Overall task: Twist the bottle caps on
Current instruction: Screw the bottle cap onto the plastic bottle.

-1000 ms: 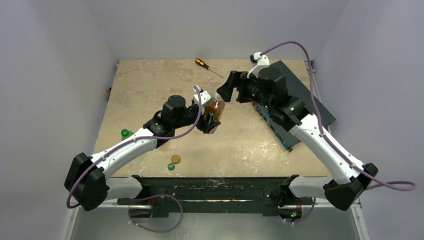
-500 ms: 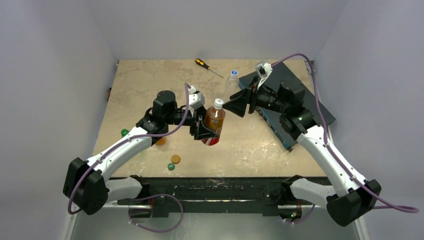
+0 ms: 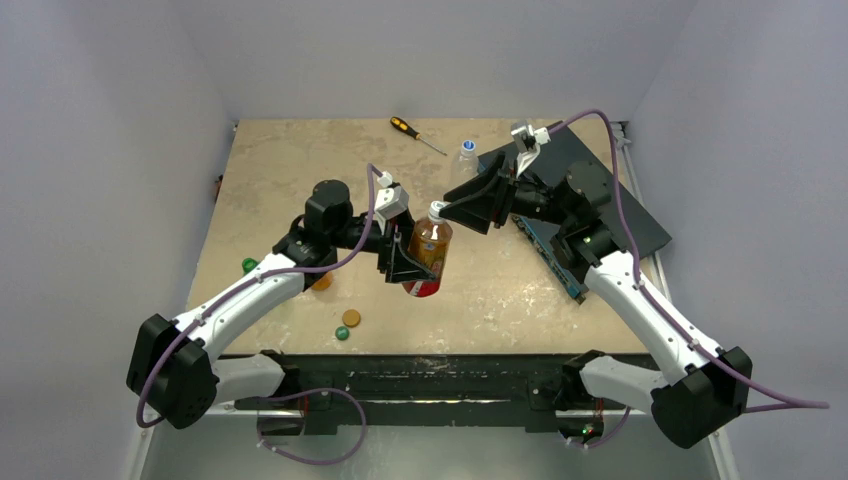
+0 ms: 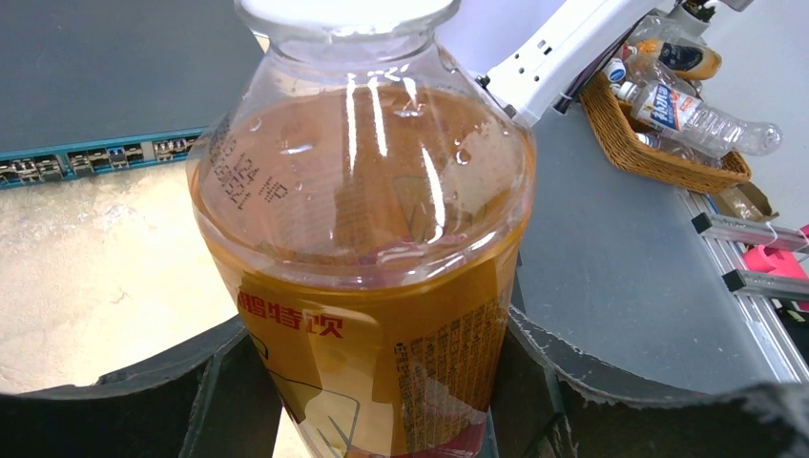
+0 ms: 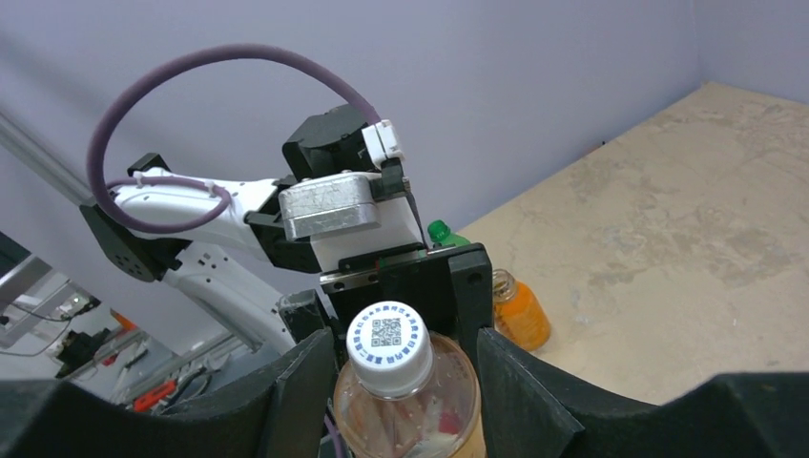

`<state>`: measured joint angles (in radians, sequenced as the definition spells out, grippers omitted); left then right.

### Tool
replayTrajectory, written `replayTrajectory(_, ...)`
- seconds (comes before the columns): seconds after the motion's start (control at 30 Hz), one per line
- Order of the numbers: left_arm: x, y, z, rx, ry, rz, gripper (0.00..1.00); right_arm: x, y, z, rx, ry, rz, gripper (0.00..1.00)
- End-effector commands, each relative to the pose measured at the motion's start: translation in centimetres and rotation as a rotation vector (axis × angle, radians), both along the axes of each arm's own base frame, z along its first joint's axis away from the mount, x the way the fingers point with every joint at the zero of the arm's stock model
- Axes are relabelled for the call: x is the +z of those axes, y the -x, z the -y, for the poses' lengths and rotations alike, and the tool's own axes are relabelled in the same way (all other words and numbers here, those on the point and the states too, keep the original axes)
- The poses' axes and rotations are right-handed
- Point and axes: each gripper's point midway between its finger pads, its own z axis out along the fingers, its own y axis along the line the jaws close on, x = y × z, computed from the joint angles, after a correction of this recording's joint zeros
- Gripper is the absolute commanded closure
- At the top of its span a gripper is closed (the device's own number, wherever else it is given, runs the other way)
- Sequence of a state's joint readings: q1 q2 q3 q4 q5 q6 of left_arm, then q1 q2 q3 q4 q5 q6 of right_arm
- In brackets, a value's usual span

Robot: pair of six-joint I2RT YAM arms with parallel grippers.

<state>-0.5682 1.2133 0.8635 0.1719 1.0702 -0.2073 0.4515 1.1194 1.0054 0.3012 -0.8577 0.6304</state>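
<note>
Nearest the arm bases, two loose caps lay on the table: an orange cap and a dark green cap, just beside each other, apart from every bottle; further back on the left side stood a green bottle near the table edge and a small orange bottle, half hidden by the left arm in the top view

Mid-table: left gripper clamped on the amber bottle, one finger on each side of the labelled lower body; bottle roughly upright, neck up; could not tell whether its base touched the table; a white cap sat on its neck, QR print on top

Right gripper reached in from the right at neck height, jaws partly spread and straddling the white cap; a narrow gap showed on each side, so the fingers were not gripping it

Behind the right arm: a dark flat box with a teal port edge, lying on the table; just left of its far corner a clear bottle with a blue cap, upright; at the far edge a screwdriver, black-and-orange handle, well apart from the bottles
</note>
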Motion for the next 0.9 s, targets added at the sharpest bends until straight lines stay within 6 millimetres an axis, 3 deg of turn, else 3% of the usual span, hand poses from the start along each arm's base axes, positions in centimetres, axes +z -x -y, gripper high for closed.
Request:
replayTrajectory(0.0, 0.8, -0.2, 0.2, -0.014, 0.031, 0.03, 1.0, 1.5, 0.5, -0.3, 0.024, -0.063, 0.013, 0.4)
replayTrajectory(0.3, 0.7, -0.2, 0.3, -0.017, 0.037, 0.026, 1.0, 1.0, 1.0, -1.0, 0.061, -0.049, 0.005, 0.39)
replayTrajectory(0.63, 0.2, -0.2, 0.3, -0.018, 0.034, 0.015, 1.0, 1.5, 1.4, -1.5, 0.085, -0.074, 0.007, 0.49)
replayTrajectory(0.77, 0.2, -0.3, 0.3, -0.017, 0.035, 0.011, 1.0, 1.3, 1.5, -1.7, 0.085, -0.074, -0.003, 0.58)
replayTrajectory(0.87, 0.1, -0.3, 0.4, -0.016, 0.035, 0.008, 1.0, 0.9, 1.6, -2.0, 0.089, -0.065, -0.012, 0.7)
